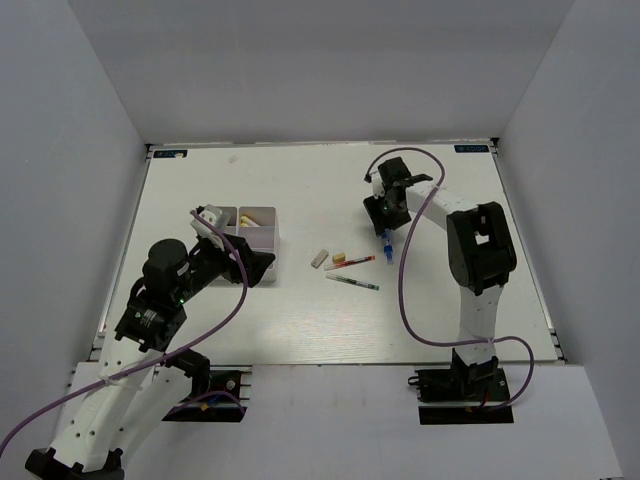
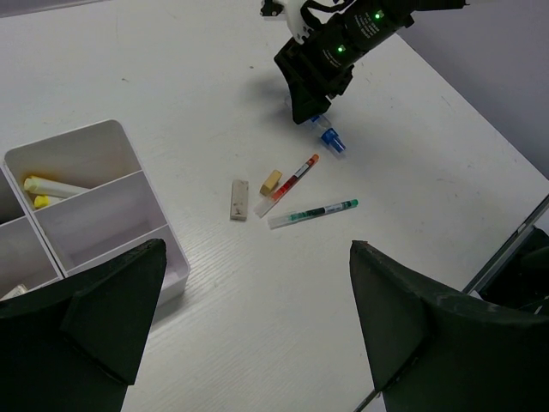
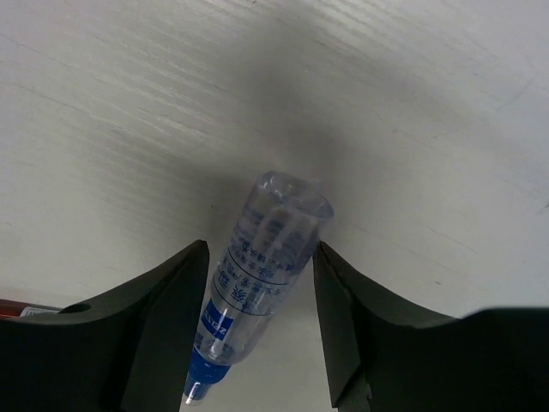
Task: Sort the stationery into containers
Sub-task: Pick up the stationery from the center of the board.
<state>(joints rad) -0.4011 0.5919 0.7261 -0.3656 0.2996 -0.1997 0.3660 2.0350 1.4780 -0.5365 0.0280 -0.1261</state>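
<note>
A clear tube with a blue label and blue cap (image 3: 266, 257) lies on the white table; it also shows in the top view (image 1: 386, 245) and the left wrist view (image 2: 330, 137). My right gripper (image 3: 261, 251) is open, lowered over the tube with one finger on each side. A red pen (image 1: 350, 262), a green pen (image 1: 352, 283), a grey eraser (image 1: 319, 258) and a tan eraser (image 1: 339, 257) lie mid-table. The white divided tray (image 1: 276, 230) holds yellow pens (image 2: 51, 186). My left gripper (image 2: 257, 249) is open and empty, above the tray.
White walls enclose the table on three sides. The right arm's purple cable (image 1: 404, 290) loops over the table's right part. In the left wrist view the tray (image 2: 64, 137) is at the left, with the pens (image 2: 292, 182) and erasers (image 2: 239, 199) ahead.
</note>
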